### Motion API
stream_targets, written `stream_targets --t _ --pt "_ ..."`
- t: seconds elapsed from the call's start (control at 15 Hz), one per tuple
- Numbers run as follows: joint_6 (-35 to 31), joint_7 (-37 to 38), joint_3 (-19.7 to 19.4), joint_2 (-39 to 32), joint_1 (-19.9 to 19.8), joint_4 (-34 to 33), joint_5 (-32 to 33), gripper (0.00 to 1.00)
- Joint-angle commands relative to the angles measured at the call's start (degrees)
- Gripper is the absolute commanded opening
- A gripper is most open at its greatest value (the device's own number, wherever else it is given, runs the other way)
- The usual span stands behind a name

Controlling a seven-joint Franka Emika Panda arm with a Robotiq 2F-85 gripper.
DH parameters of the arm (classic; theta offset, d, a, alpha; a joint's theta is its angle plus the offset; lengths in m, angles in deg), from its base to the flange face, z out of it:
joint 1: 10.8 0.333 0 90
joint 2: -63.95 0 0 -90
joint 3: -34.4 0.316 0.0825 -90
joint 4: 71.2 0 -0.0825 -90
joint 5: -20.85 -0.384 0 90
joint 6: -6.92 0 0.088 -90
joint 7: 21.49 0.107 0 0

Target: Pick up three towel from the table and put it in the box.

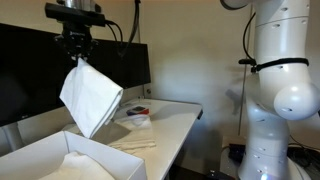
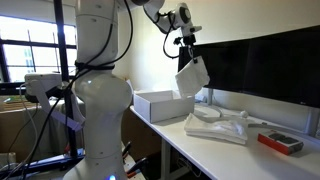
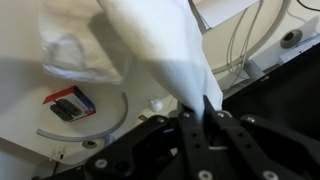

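The jaws are clamped shut on the top corner of a white towel (image 1: 92, 98), which hangs tilted and clear of everything, beside the open box (image 1: 40, 147). An exterior view looks down into the box, where a pale rumpled layer (image 1: 85, 166) lies. In an exterior view from lower down the box wall (image 2: 160, 103) hides that, but more towels (image 2: 220, 126) show heaped on the counter (image 2: 235, 155) just beside it. The wrist view adds a grey monitor-stand foot curving near a red-and-black object (image 3: 68, 103).
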Motion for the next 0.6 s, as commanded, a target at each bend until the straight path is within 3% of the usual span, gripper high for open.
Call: stream_targets --t 0.0,0.53 --pt "4.1 1.3 1.3 -3.9 3.3 -6.9 4.6 0.09" --pt "13.1 2.4 2.4 -11.4 13.0 -18.6 11.3 0.09"
